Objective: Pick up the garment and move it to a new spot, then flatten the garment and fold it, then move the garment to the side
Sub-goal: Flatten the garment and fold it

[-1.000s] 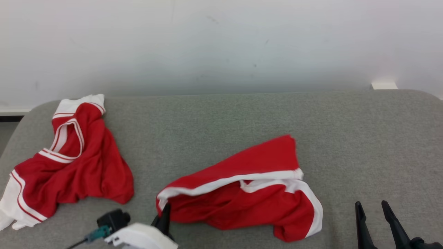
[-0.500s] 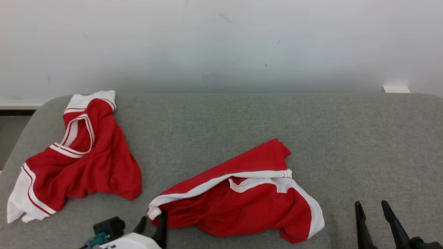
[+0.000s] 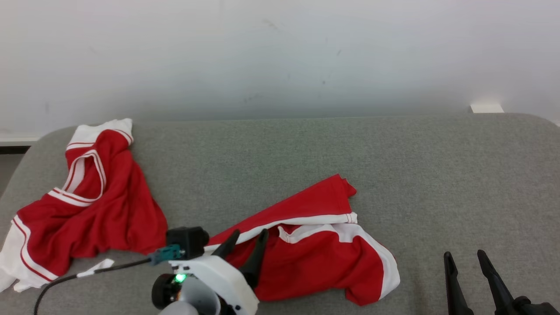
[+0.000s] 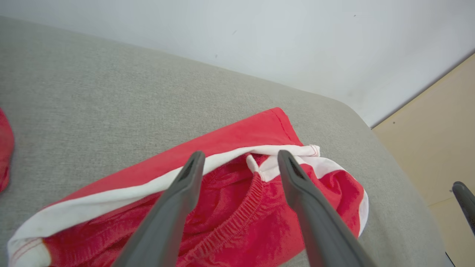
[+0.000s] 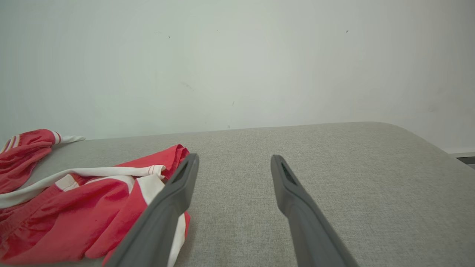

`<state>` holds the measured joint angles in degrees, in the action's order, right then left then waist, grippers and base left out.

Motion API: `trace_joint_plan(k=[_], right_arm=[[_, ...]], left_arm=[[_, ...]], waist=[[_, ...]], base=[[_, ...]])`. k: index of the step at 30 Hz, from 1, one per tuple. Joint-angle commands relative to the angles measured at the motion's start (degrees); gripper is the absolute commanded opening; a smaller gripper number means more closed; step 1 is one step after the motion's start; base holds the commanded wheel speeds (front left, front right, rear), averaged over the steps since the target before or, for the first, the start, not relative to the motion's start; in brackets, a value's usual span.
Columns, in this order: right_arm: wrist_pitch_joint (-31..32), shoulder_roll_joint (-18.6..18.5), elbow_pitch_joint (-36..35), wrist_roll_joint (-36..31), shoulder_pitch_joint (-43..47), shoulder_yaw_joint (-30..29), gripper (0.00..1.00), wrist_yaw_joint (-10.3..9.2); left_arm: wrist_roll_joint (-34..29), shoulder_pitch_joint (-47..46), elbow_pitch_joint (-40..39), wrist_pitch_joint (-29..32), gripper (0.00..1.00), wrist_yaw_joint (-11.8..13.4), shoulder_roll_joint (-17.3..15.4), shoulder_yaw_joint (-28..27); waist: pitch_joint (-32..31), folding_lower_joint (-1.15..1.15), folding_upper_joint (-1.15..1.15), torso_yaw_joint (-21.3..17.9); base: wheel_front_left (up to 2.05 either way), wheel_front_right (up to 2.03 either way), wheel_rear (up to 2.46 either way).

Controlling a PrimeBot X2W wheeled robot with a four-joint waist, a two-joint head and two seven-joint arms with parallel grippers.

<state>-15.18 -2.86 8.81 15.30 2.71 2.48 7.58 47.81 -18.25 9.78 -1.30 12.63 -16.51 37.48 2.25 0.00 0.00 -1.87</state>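
Two red-white pieces lay on tabletop [image 3: 437,175], head view: garment [image 3: 323,258] at 6 o'clock, second garment [image 3: 100,205] at 9. Left fingers [image 3: 258,251] were wide apart, empty, over garment's 9 o'clock end; right fingers [image 3: 454,284] spread, empty, at 4. L wrist: garment [image 4: 241,133] lay under both fingers, contact unclear. R wrist: garment [image 5: 74,207] at 8, apart from fingers.

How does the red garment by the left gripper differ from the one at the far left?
The middle garment has the open left gripper over it; the far-left garment lies apart from it. The middle garment shows one long white band; the far-left garment shows a loop of thin striped trim. Both are red, white-trimmed and crumpled.
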Motion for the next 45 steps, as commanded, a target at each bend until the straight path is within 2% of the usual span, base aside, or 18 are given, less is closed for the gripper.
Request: trace_joint_plan(k=[1,5,13,16,23,25,26,27,28,29,30,37,43,45], right_arm=[[0.1,-0.1,-0.2,0.4,-0.5,0.2,1.0,-0.16],[0.1,-0.1,-0.5,0.4,-1.1,0.0,1.0,-0.17],[0.1,-0.1,-0.6,1.1,-1.7,0.2,1.0,-0.17],[0.1,-0.1,-0.5,1.5,-2.1,0.5,1.0,-0.17],[0.1,-0.1,-0.3,1.4,-2.8,1.0,1.0,-0.17],[0.1,-0.1,-0.2,1.4,-3.1,1.3,1.0,-0.17],[0.1,-0.1,-0.1,1.4,-3.4,1.3,1.0,-0.17],[0.1,-0.1,-0.2,1.4,-3.6,1.3,1.0,-0.17],[0.1,-0.1,-0.1,1.5,-3.8,1.4,1.0,-0.17],[0.1,-0.1,-0.1,1.6,-3.8,1.4,1.0,-0.17],[0.1,-0.1,0.0,1.7,-3.8,1.6,1.0,-0.17],[0.1,-0.1,0.2,2.4,-3.6,1.7,1.0,-0.17],[0.1,-0.1,0.5,2.5,-3.3,1.9,1.0,-0.17],[0.1,-0.1,0.5,2.5,-3.4,2.1,1.0,-0.17]], left_arm=[[0.6,-0.9,-0.1,2.1,1.0,0.0,0.5,0.7],[1.5,-3.5,1.5,8.4,1.0,-0.7,1.3,3.3],[-0.6,-8.7,9.8,12.2,1.0,0.6,1.0,4.7],[0.7,-10.1,12.5,13.4,1.0,-1.0,1.9,4.8],[2.2,-12.2,17.1,14.7,0.99,-2.7,3.3,4.8],[2.3,-13.3,18.5,14.9,0.89,-3.3,3.6,4.5],[2.7,-13.8,19.3,15.0,0.76,-3.6,3.7,4.4],[3.0,-14.3,20.0,15.2,0.49,-4.0,3.9,4.2],[3.3,-14.7,20.5,15.3,0.41,-4.5,4.1,4.0],[3.7,-15.0,21.1,15.4,0.09,-5.0,4.2,3.9],[3.6,-15.5,21.6,15.8,0.0,-5.7,3.9,4.2],[7.3,-20.3,17.1,17.8,0.0,-10.3,3.1,1.4],[9.3,-29.8,12.2,19.2,0.0,-10.4,3.2,-2.9],[9.0,-33.6,11.8,17.9,0.0,-10.1,3.9,-4.3]], waist=[[0.4,0.0,0.0,-0.9],[1.1,0.0,0.0,-2.5],[3.0,0.0,0.0,-4.7],[3.7,0.0,0.0,-5.4],[4.5,0.0,0.0,-6.5],[4.8,0.0,0.0,-7.0],[4.9,0.0,0.0,-7.2],[5.0,0.0,0.0,-7.5],[5.1,0.0,0.0,-7.7],[5.1,0.0,0.0,-8.0],[5.2,0.0,0.0,-8.3],[4.7,0.0,0.0,-10.5],[3.8,0.0,0.0,-12.5],[3.6,0.0,0.0,-13.2]], base=[[0.0,0.0,0.0],[0.0,0.0,0.0],[0.0,0.0,0.0],[0.0,0.0,0.0],[0.0,0.0,0.0],[0.0,0.0,0.0],[0.0,0.0,0.0],[0.0,0.0,0.0],[0.0,0.0,0.0],[0.0,0.0,0.0],[0.0,0.0,0.0],[0.0,0.0,0.0],[0.0,0.0,0.0],[0.0,0.0,0.0]])
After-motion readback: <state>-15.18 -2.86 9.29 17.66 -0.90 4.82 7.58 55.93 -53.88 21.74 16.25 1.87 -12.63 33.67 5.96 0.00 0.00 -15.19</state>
